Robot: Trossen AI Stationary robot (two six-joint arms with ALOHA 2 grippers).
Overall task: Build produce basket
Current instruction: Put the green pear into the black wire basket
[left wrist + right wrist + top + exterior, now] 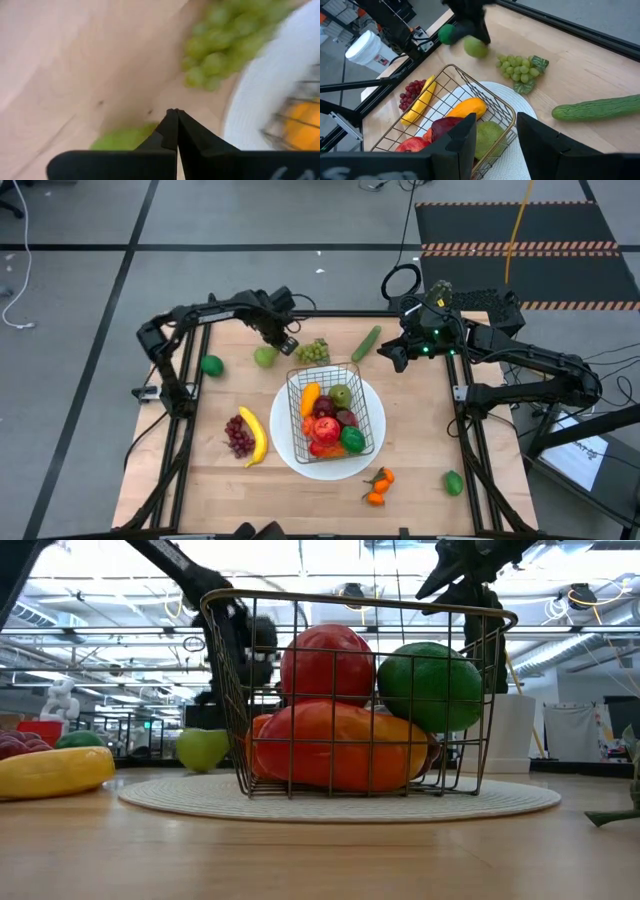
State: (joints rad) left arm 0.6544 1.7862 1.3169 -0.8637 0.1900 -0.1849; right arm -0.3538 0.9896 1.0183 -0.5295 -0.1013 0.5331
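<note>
Left end effector, upper centre of the high view: clenched, empty, beside a green fruit. Right end effector: released, empty. Basket with produce on plate, centre. No legible writing.

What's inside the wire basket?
The basket on the white plate holds toy produce: an orange pepper, a green pear, a red apple, a green lime and dark red pieces. Anything beneath them is covered.
</note>
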